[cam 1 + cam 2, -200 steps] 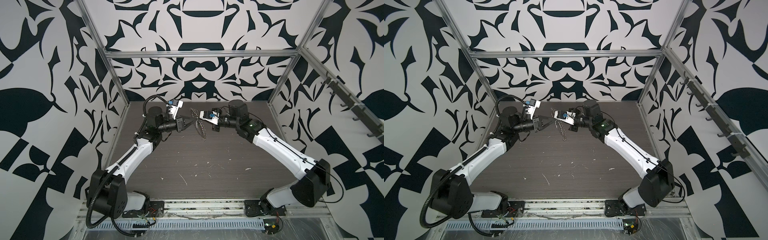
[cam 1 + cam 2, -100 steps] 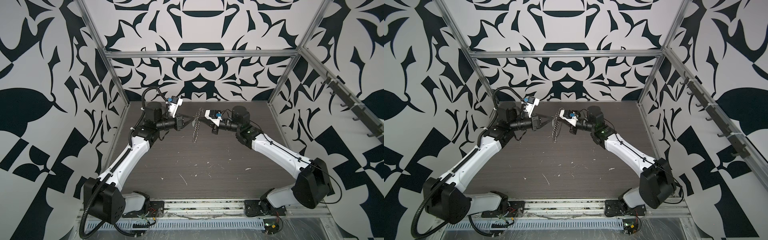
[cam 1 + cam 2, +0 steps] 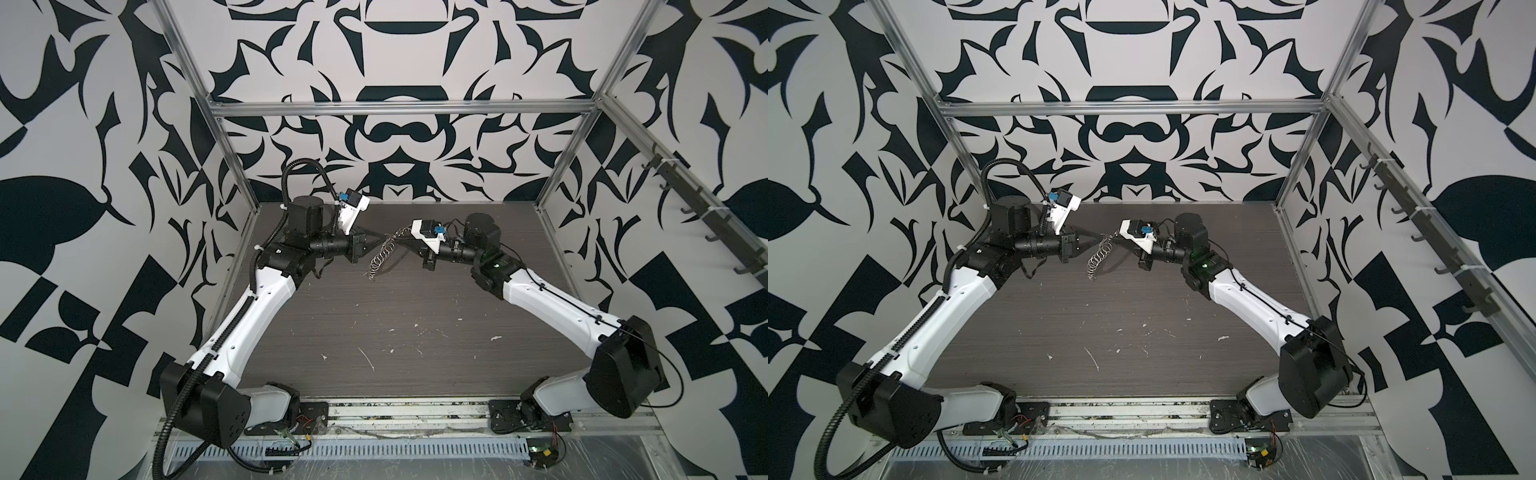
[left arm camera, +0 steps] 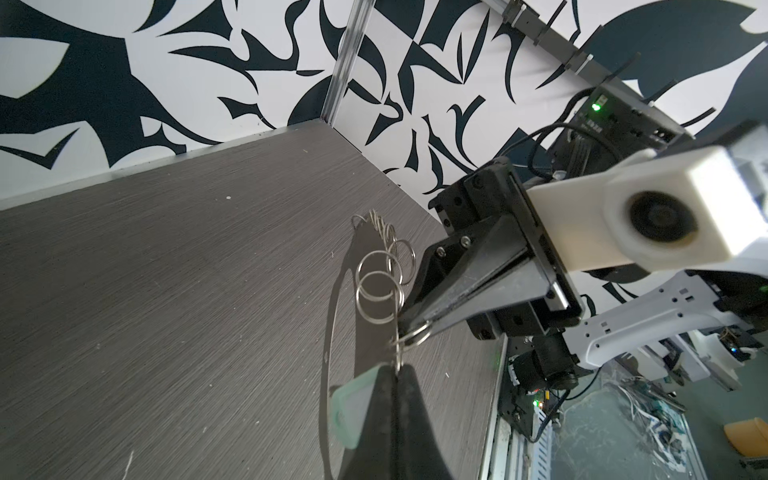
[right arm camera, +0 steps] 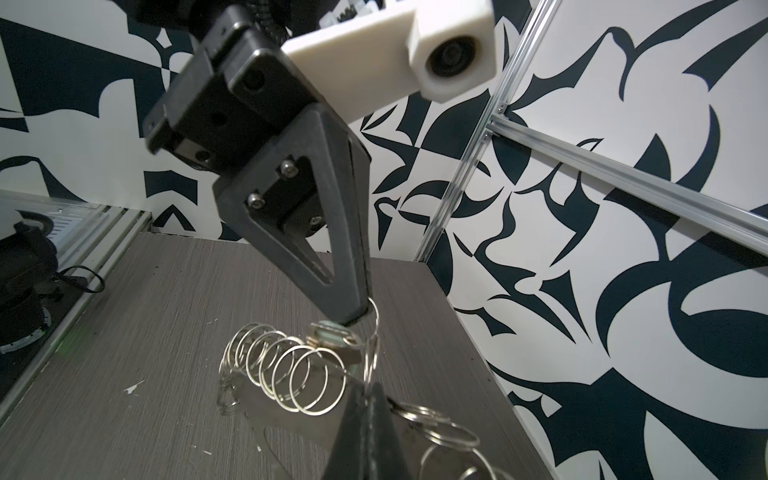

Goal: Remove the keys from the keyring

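Two robot arms hold a bunch of rings between them over the rear of the dark worktop [image 3: 395, 353], upper centre in both top views. Over the past second the right wrist has drawn back toward the right of the frame, and the dangling chain of split rings [image 3: 379, 262] has swung leftward. The left gripper [image 5: 353, 318] stays clamped, jaws together, on the metal loop of the mint key tag [image 4: 348, 409], which sits low in the left wrist view with the loop [image 4: 399, 357] rising out of the fingers. The right gripper [image 4: 403, 326] is pinched tight on a small split ring [image 4: 413, 334] hooked to that loop. The grey keyring hoop [image 5: 299, 422] hangs beneath the pair, at the lower centre of the right wrist view; whether it touches the worktop cannot be told. The pull appears to have drawn the link taut, yet the tag remains joined. Freeing it will likely mean working the loop around the ring's coil, not tugging harder.
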